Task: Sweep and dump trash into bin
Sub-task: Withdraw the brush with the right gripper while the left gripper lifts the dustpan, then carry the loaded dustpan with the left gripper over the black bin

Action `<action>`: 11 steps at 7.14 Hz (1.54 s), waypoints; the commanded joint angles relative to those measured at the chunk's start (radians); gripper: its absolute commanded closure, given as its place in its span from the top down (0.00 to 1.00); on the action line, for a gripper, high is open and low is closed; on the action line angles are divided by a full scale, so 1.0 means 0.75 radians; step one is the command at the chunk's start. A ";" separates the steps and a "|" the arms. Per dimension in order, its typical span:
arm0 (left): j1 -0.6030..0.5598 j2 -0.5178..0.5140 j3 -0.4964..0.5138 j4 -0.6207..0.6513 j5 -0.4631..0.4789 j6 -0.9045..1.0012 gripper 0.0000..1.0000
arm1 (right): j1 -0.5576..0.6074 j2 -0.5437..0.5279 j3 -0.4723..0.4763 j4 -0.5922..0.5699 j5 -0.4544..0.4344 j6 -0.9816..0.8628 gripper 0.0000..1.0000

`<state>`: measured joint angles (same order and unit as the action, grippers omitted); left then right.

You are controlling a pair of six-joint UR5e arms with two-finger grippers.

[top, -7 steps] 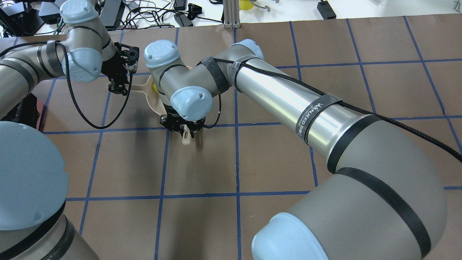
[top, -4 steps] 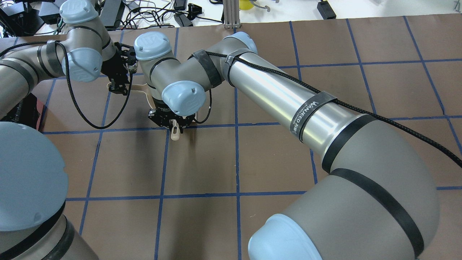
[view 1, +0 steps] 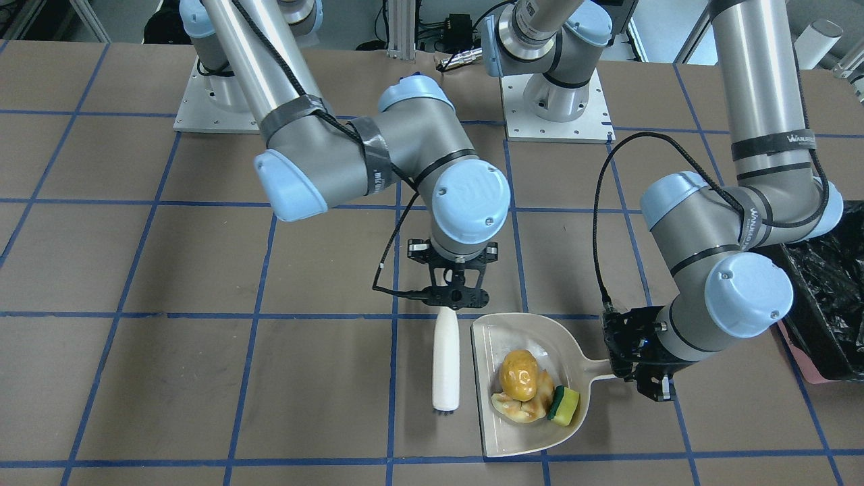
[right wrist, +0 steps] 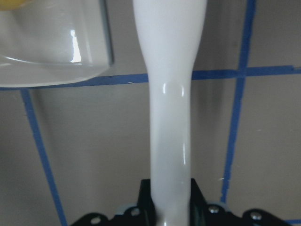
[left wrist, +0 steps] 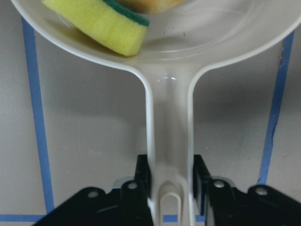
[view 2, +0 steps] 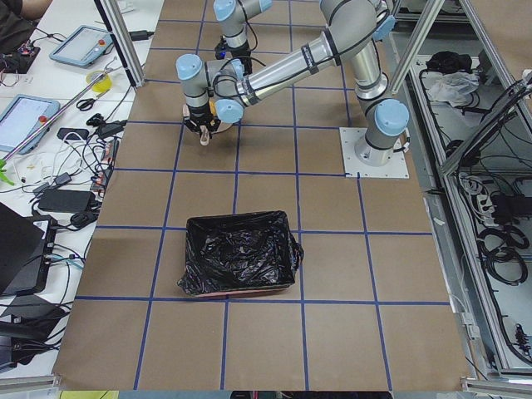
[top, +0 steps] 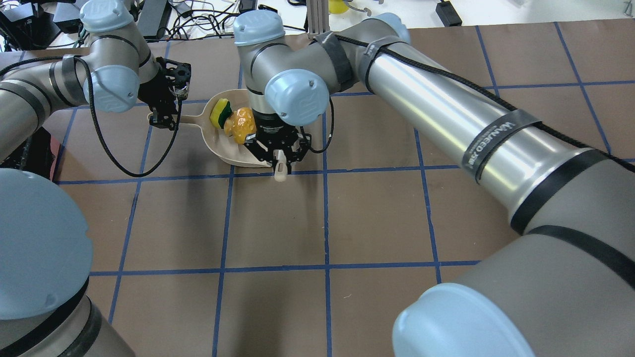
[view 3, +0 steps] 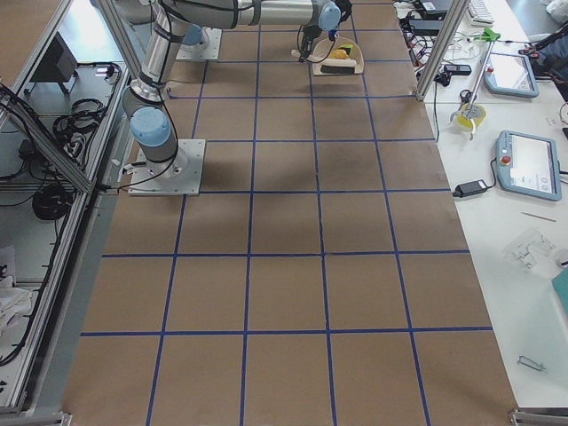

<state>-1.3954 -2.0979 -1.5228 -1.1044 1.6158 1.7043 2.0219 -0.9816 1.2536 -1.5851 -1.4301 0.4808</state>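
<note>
- My right tool [right wrist: 170, 203] is pinched shut on the upper end of the white brush [view 1: 446, 361]. The brush hangs bristles-down just beside the open mouth of the dustpan [view 1: 533, 435], and I judge it is not touching the pan.
- My left tool [left wrist: 170, 183] is pressed together on the end of the dustpan's handle, one finger on each side. As far as I can tell, the pan lies flat on the desk [view 1: 202, 378].
- All the trash is inside the pan, bunched toward the handle side. The glossy brown potato-like lump [view 1: 518, 374] touches the pale peel scrap [view 1: 514, 409], and the yellow sponge wedge [view 1: 565, 405] sits against them by the back wall.
- I see no scrap on the desk around the pan, so I take the sweeping half as done.
- The dumping is what remains. The bin [view 2: 238, 253], lined with its black bag, stands toward the desk's end on my left, well apart from the pan.
- I think my left arm must lift the pan level, carry it over the bin's rim and tip it. The round lump looks the likeliest piece to roll out.
</note>
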 commanded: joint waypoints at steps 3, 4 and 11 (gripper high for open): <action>0.028 0.034 0.020 -0.077 -0.091 0.012 0.00 | -0.457 -0.304 0.273 0.199 -0.143 -0.376 0.00; 0.075 0.052 0.020 -0.104 -0.097 0.028 0.00 | -0.598 -0.380 0.328 0.276 -0.189 -0.541 0.00; 0.646 0.239 0.236 -0.612 -0.113 0.872 0.00 | -1.054 -0.393 0.775 -0.498 -0.417 -1.179 0.00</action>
<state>-1.0202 -1.9285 -1.4189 -1.4614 1.5224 2.1980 1.2412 -1.2805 1.8090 -1.9028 -1.7322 -0.3862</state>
